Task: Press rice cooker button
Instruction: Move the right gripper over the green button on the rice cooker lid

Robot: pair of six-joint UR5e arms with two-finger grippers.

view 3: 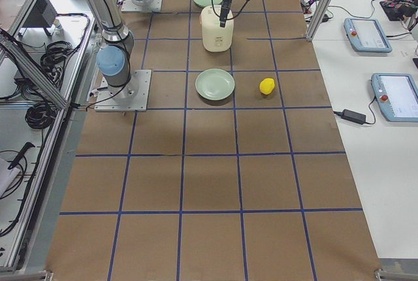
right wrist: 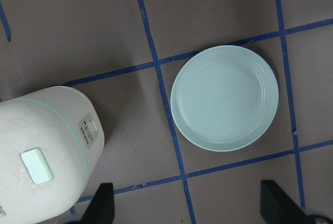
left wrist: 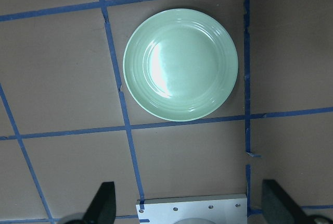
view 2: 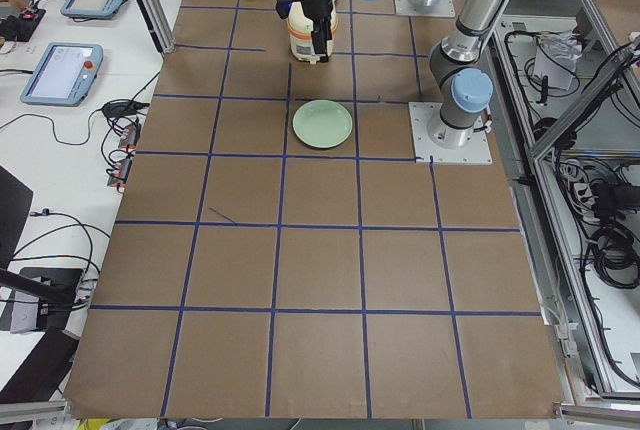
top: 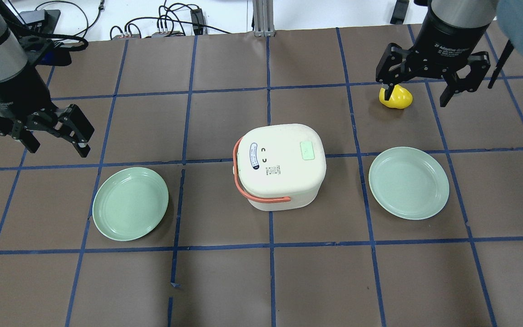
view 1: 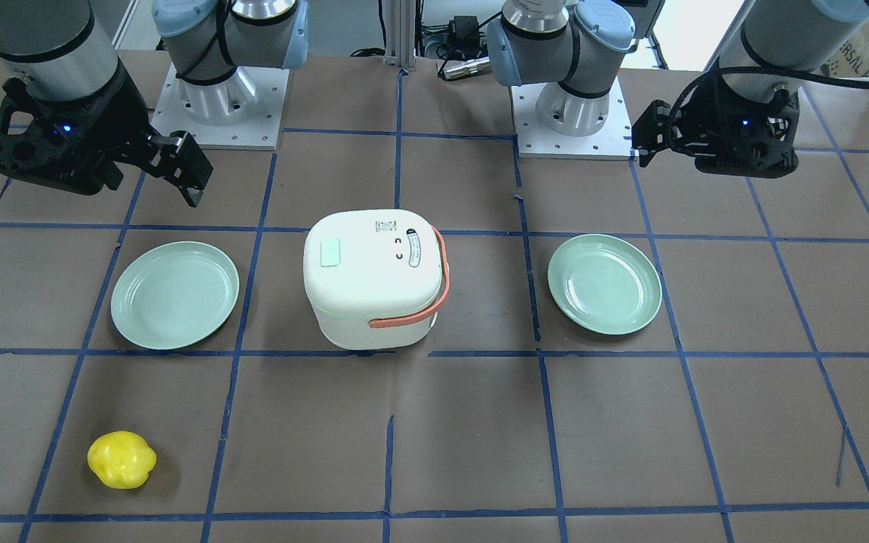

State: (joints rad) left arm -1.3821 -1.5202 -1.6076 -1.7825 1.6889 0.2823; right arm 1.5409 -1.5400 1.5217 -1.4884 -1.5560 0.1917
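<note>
The white rice cooker (view 1: 374, 279) with an orange handle stands at the table's middle, also in the overhead view (top: 279, 165). A pale green rectangular button (view 1: 330, 253) sits on its lid, seen too in the overhead view (top: 307, 150) and the right wrist view (right wrist: 36, 165). My left gripper (top: 57, 145) is open and empty, high above the table to the cooker's left. My right gripper (top: 418, 91) is open and empty, high up at the far right of the cooker. Neither touches the cooker (right wrist: 44, 151).
A green plate (top: 130, 203) lies left of the cooker and shows in the left wrist view (left wrist: 181, 65). A second green plate (top: 408, 182) lies on the right, also in the right wrist view (right wrist: 223, 98). A yellow fruit (top: 397, 97) lies beyond it.
</note>
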